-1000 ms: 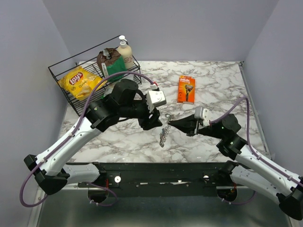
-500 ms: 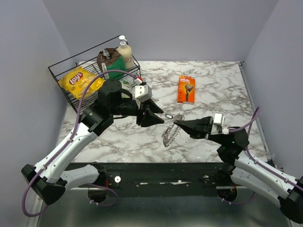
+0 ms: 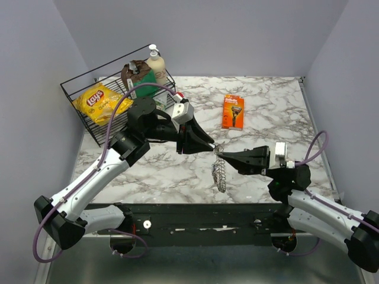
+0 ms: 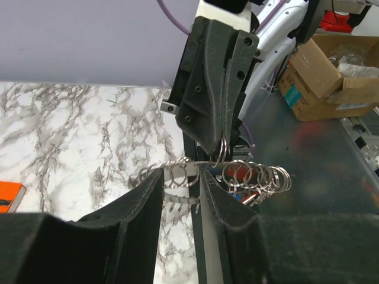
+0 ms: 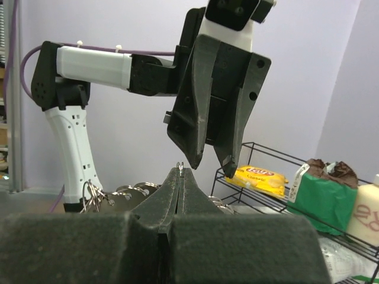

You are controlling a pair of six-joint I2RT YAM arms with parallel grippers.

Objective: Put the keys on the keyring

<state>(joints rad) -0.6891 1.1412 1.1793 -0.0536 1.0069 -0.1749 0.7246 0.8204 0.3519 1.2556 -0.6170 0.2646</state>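
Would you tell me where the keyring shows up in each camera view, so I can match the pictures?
Top external: the keyring dangles at lower centre, under the tip of the right pincer.
Left wrist: centre, its rings trailing to the right.
Right wrist: lower left, just beyond the pincer.
Shared landmark: the shut right pincer pinching it, seen in all three.

Soft, even light from above; crisp overhead view, softer wrist views.
The marble counter [image 3: 266, 100] is bright, with only faint, diffuse shadows beneath the arms. Close to their lenses, the left end effector [image 4: 179, 177] and right end effector [image 5: 180, 174] loom dark and out of focus. The keyring [image 4: 254, 177] glints, and the background on its right is blurred.
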